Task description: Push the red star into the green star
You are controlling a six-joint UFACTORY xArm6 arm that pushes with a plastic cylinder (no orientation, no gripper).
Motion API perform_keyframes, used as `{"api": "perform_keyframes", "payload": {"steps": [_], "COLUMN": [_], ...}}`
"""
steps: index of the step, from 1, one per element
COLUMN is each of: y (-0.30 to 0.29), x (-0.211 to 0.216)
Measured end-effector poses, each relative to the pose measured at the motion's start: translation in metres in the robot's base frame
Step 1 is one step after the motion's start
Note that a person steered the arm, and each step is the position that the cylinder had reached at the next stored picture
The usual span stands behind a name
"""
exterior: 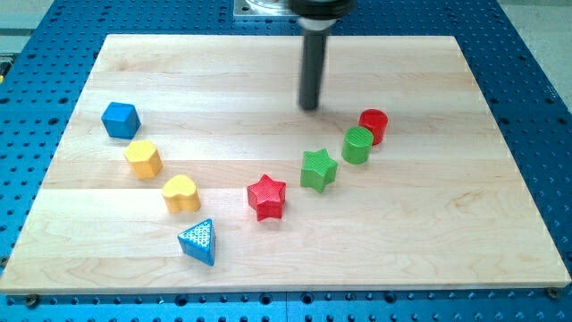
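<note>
1. Our pale wooden board [268, 89] lies on a blue perforated table [536, 107].
2. Our dark straight rod stands upright; my tip [309, 107] touches no block.
3. The ribbed red star [266, 197] sits well below my tip, toward the view's bottom, just left of the green star [318, 169], a small gap between them.

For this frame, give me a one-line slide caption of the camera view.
My tip hovers beyond the green star, with the red star lower left, apart from it.
</note>
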State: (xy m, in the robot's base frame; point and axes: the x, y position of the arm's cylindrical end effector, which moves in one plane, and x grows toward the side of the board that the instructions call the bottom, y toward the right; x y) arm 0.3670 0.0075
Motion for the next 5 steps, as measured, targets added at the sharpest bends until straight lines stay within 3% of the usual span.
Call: {"api": "perform_keyframes", "payload": {"steps": [2, 5], "y": [-0.114, -0.063], "x": [0.125, 0.186]}}
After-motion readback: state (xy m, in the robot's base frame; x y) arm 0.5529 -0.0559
